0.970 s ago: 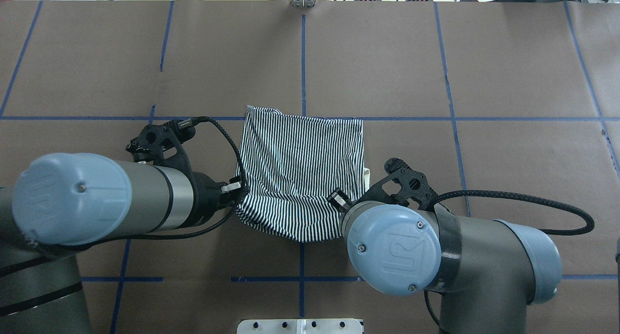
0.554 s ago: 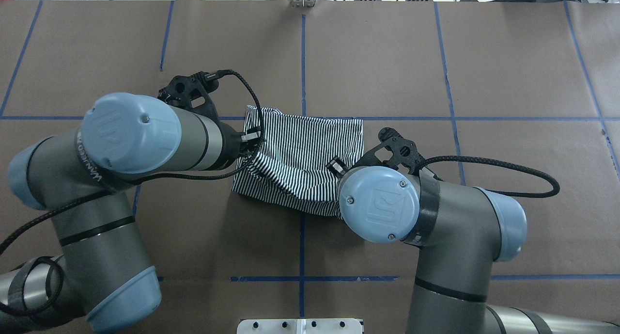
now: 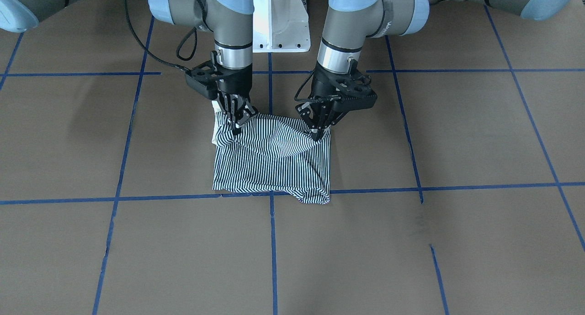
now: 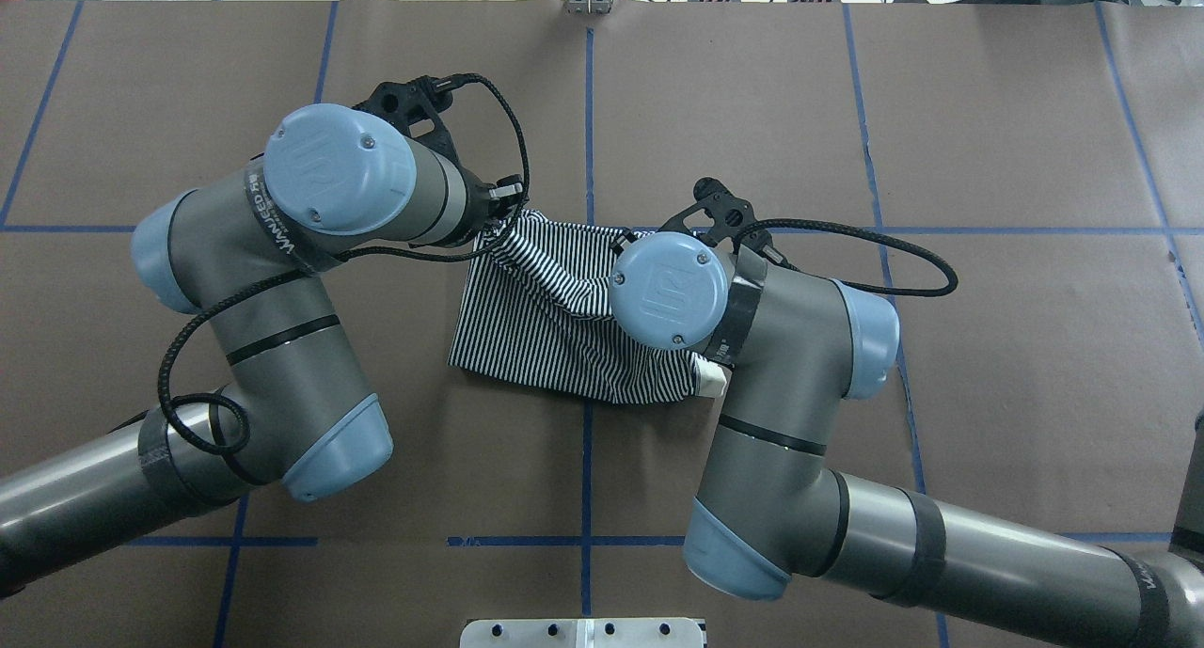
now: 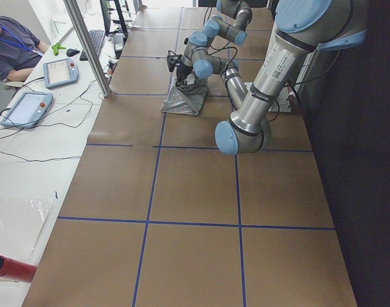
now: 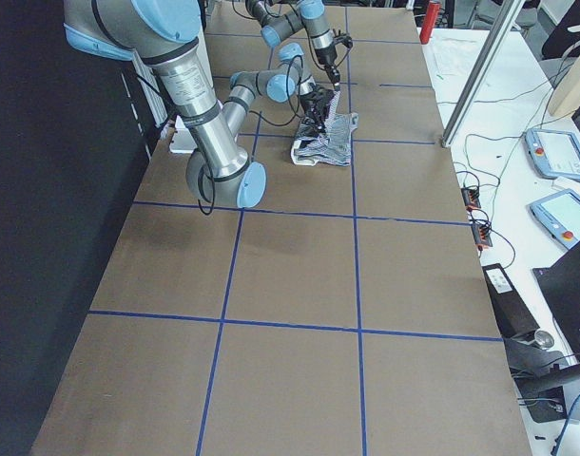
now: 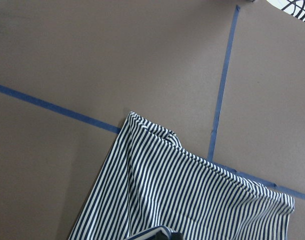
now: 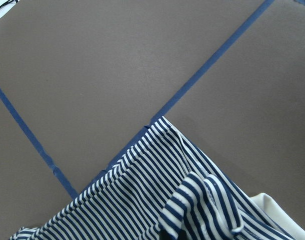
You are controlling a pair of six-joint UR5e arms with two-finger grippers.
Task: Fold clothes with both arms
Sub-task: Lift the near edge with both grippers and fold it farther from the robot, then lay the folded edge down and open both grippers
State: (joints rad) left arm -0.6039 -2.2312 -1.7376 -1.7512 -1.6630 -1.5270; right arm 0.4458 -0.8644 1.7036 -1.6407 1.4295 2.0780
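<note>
The short-sleeved polo shirt (image 3: pixel 269 168) of thin navy-and-white striped knit is lying near the middle of the brown paper-covered table (image 3: pixel 411 242), partly folded, its far hem resting along a blue tape line (image 3: pixel 160 197). The black 2-finger left claw (image 3: pixel 319 133) is clamping 1 end of the lifted robot-side edge, and the black 2-finger right claw (image 3: pixel 236 125) is pinching the other end, jaws closed on cloth in both cases. The fabric between them is sagging in a soft curve, hanging loose rather than taut. The held edge's long axis is running across the table, parallel to the tape line, with 1 arm at each end and neither nearer. The flat far hem is lying ahead of both claws, away from the robot, so I judge the coming move is depending on carrying the held edge forward and down onto it evenly. A stiffer cream collar (image 4: pixel 712 380) is poking out on the right arm's side. The knit is looking limp and creased, likely to drift out of line
</note>
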